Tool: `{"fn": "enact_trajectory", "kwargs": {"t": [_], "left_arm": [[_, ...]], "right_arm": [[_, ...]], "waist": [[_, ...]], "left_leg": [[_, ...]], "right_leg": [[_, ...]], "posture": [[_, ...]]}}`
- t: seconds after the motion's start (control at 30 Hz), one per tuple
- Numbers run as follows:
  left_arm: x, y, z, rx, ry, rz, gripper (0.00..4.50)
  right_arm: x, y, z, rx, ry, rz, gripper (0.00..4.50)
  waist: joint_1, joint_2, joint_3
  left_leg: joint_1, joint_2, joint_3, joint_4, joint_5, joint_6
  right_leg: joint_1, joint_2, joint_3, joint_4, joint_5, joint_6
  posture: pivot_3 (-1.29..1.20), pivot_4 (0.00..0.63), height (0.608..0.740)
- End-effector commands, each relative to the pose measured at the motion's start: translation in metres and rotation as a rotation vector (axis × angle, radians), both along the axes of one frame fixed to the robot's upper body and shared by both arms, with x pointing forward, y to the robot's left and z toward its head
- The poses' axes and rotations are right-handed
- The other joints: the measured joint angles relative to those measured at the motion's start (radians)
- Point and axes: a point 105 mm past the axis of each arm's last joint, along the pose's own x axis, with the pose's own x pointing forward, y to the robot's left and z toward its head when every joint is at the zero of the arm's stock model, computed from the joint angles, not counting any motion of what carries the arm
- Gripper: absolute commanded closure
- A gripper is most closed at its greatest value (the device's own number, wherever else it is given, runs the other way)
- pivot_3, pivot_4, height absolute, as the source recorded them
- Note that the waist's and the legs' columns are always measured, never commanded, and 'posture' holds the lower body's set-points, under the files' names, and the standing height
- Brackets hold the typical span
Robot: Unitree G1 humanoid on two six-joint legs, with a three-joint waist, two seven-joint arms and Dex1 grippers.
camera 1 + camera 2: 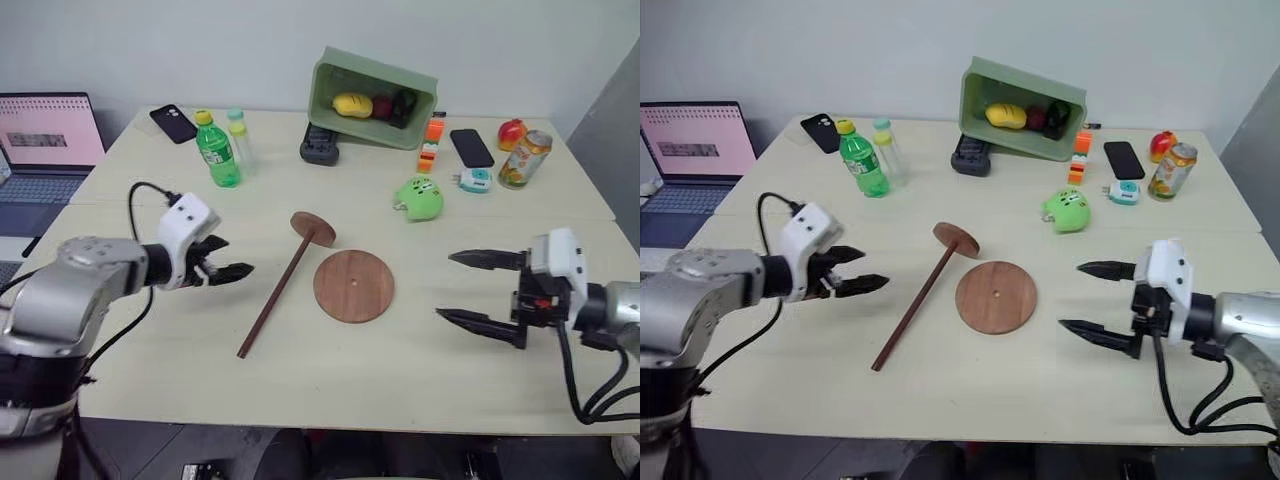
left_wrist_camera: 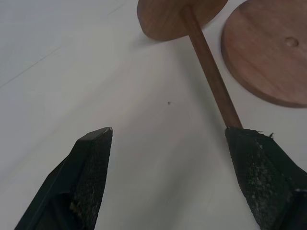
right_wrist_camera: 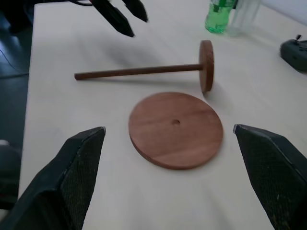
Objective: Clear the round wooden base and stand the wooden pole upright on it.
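Left gripper (image 1: 228,268) gaping, empty, beside lying wooden pole (image 1: 278,297); round wooden base (image 1: 353,285) bare; next: grasp pole, upend it.

Left arm reaches in from the bench's left edge, its tool (image 1: 232,271) held low over the surface and aimed toward the middle, the two black fingers (image 2: 91,167) spread with a clear gap between them and nothing in it. Right arm comes in from the right edge, near the front. Its tool (image 1: 470,288) points back toward the centre, roughly level, one finger above the other, jaws wide apart and empty. The two tools face each other, well apart.
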Motion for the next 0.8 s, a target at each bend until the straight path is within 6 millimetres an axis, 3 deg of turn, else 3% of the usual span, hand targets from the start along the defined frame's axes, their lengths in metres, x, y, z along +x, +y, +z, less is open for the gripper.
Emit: {"fn": "enact_trajectory", "kwargs": {"t": [0.03, 0.33, 0.8], "left_arm": [[0.004, -0.011, -0.001, 0.034, 0.077, -0.002, 0.63], [0.035, -0.039, -0.009, 0.083, 0.169, 0.009, 0.63], [0.048, -0.061, -0.025, 0.088, 0.326, 0.035, 0.63]], "right_arm": [[-0.001, 0.016, 0.003, -0.006, -0.025, 0.012, 0.00], [-0.005, 0.040, -0.008, 0.018, -0.022, 0.042, 0.00], [-0.013, 0.049, -0.013, 0.035, -0.013, 0.050, 0.00]], "waist": [[-0.001, 0.000, 0.000], [-0.001, 0.000, 0.000], [-0.002, 0.000, 0.000]], "left_leg": [[0.000, -0.001, 0.000, 0.000, 0.000, 0.000], [-0.006, -0.001, 0.000, 0.002, 0.000, 0.000], [-0.008, -0.002, -0.001, 0.010, 0.000, 0.000]], "right_leg": [[0.000, 0.000, 0.000, 0.000, 0.000, 0.000], [-0.006, 0.000, -0.002, 0.000, 0.000, 0.000], [-0.007, -0.001, -0.001, 0.007, 0.000, 0.000]], "posture": [[0.00, 0.150, 0.740], [0.00, 0.150, 0.740], [0.00, 0.150, 0.740]]}}
